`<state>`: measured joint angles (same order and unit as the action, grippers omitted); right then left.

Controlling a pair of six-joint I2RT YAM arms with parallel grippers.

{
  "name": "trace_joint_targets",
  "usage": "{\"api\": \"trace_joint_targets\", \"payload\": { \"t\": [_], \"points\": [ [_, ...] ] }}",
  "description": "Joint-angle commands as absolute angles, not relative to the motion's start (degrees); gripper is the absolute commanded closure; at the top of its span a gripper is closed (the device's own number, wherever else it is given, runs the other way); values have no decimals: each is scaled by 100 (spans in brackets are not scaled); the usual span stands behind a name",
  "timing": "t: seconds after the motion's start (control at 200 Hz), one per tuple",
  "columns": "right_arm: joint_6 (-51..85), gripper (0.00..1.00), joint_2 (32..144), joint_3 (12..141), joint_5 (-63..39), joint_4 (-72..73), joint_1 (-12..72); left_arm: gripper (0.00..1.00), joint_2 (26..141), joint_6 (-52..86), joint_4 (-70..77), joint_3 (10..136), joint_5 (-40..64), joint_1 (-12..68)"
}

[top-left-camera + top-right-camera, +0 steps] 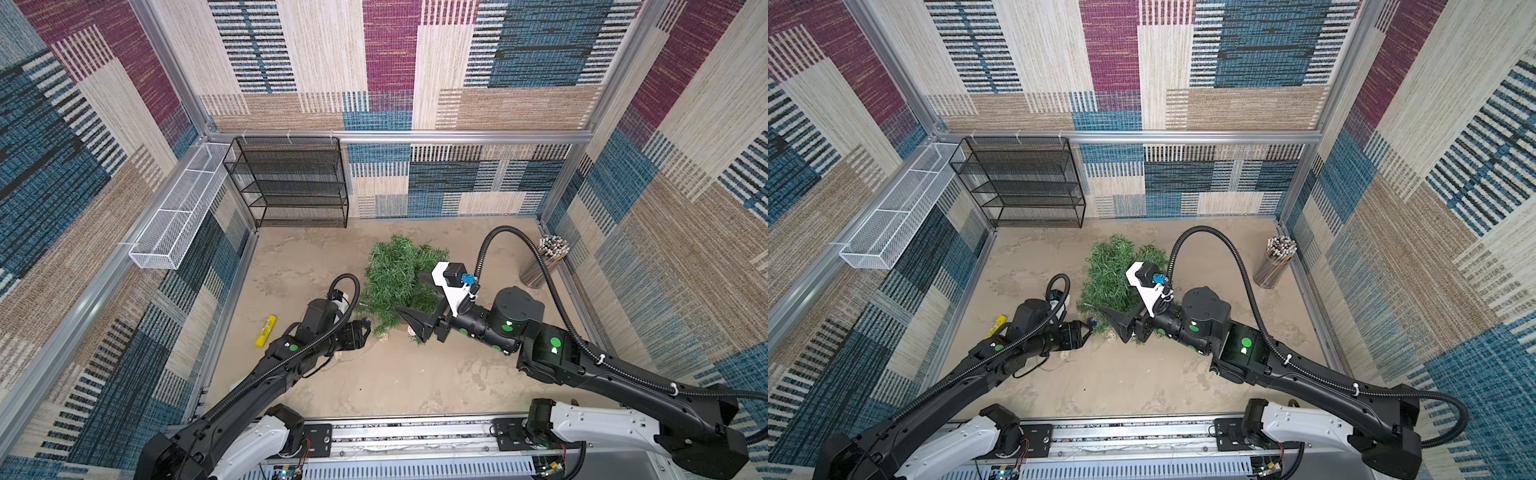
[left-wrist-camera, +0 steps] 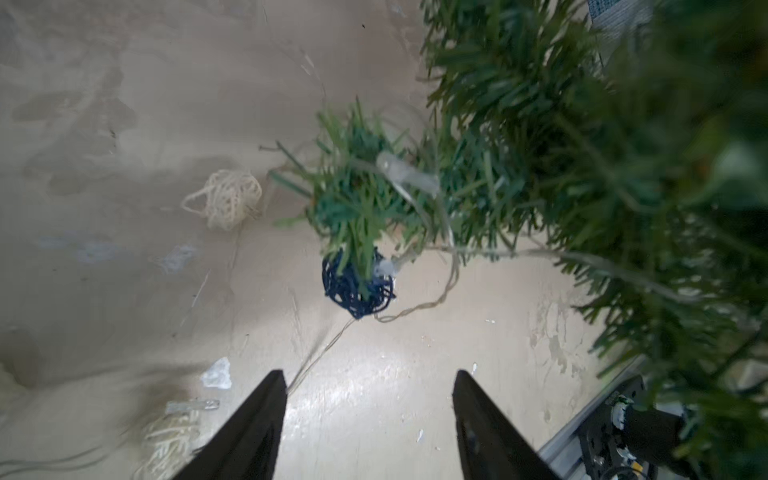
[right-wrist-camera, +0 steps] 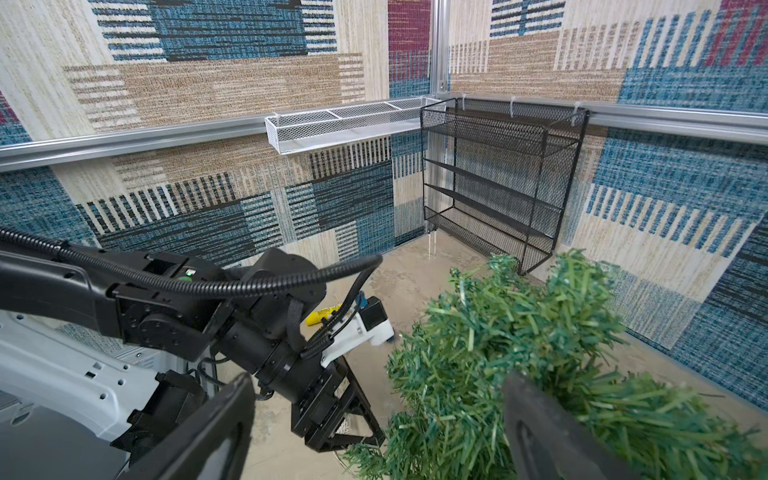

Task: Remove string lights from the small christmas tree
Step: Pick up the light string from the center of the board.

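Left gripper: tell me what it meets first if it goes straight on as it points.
Probably the dark blue ball of the string lights, caught on a small christmas tree branch tip, ahead of the left gripper; depth unclear.

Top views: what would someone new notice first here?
The small christmas tree tipped over mid-floor, with the right hand spread wide around its foliage. Just beside it, the left hand is open in front of a dark blue ball of the string lights, caught on a branch tip. Loud patchwork carpet lines the walls.
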<state>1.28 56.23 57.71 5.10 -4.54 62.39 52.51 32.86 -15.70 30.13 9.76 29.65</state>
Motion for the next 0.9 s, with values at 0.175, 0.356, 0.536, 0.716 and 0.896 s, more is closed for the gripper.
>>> {"api": "trace_joint_targets", "payload": {
  "t": [0.175,0.356,0.536,0.716,0.896],
  "points": [
    [268,6,5725,5711,608,-404,6247,34,5336,2882,-354,2583,513,3221],
    [289,6,5832,5785,647,-543,6246,34,5671,2860,-934,2847,-249,3226],
    [363,6,5716,5670,747,-760,6248,34,5437,2918,-1765,3049,-949,3234],
    [560,6,5502,5366,791,-892,6252,34,5034,3166,-2175,2936,-926,3256],
    [574,6,5344,5249,870,-836,6257,34,5199,3389,-2289,2751,-829,3638]
  ]
}}
